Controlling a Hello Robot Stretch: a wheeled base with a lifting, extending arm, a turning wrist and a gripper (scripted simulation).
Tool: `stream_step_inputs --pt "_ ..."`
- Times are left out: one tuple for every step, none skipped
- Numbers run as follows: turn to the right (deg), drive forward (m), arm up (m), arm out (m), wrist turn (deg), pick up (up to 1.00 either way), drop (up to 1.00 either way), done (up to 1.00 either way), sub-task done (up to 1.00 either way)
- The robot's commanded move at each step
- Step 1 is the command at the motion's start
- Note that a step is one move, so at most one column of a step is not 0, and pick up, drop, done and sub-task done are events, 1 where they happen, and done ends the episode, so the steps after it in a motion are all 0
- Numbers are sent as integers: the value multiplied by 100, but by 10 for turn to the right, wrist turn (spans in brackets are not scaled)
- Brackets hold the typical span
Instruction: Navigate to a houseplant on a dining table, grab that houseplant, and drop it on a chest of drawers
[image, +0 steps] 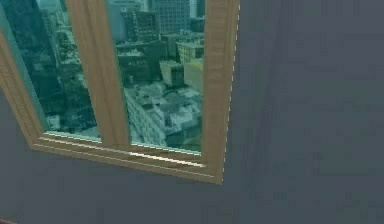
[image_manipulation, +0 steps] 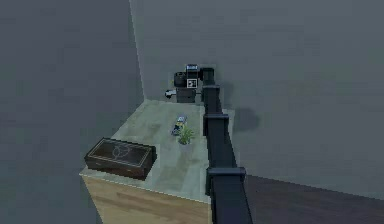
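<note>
Grey-walled corner, window (image: 120, 80) ahead; cabinet top (image_manipulation: 150, 120) bears a dark box (image_manipulation: 121, 156) at 7 o'clock, small plant (image_manipulation: 186, 133) at 3 beside the arm (image_manipulation: 216, 140); gripper (image_manipulation: 183, 80) at 12, load impossible to tell.

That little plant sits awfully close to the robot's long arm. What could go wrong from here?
1. The small plant stands on the unit's top right beside the dark arm; a sideways swing might tip it or push it off.
2. A small dark thing lies near the plant and could be swept along.
3. Ahead, the wall and window look close, so driving forward might bump them.
</note>
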Motion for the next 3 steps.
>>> stream_step_inputs --pt "0 0 10 0 0 0 0 0 0" --pt "0 0 0 -8 0 0 0 0 0" --pt "0 0 0 0 0 0 0 100 0"
